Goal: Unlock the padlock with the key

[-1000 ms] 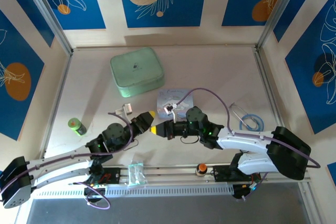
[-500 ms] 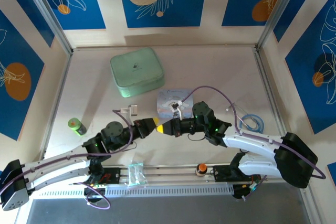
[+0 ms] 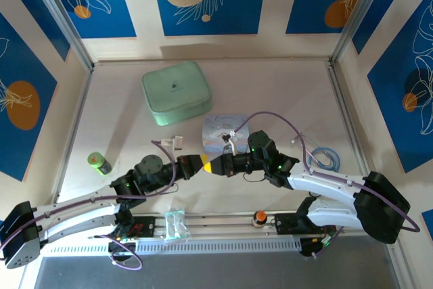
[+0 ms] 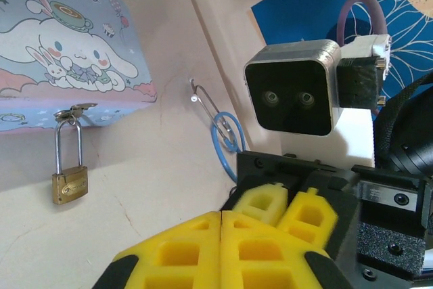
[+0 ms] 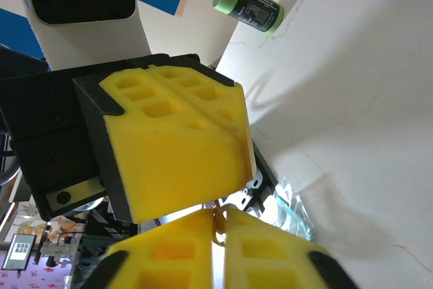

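Observation:
The key (image 5: 218, 225) is a thin pale-gold sliver between the pads of my right gripper (image 5: 220, 220), which is starting to open. My left gripper (image 4: 222, 231) is shut, its yellow pads pressed flat together with nothing seen between them. In the top view the left gripper (image 3: 195, 163) and right gripper (image 3: 210, 165) meet tip to tip above the table. The brass padlock (image 4: 70, 184) hangs by its silver shackle from the hasp of the pale blue cartoon tin (image 4: 61, 45), closed, just behind and a little right of where the grippers meet.
A mint green case (image 3: 176, 93) lies at the back left. A green roll (image 3: 99, 163) stands at the left, a blue cable loop (image 3: 325, 157) at the right. A clear plastic bag (image 3: 174, 223) and an orange knob (image 3: 259, 218) sit by the front rail.
Both grippers have closed the gap between them: the left moved right, the right swung slightly right, and their yellow tips now touch.

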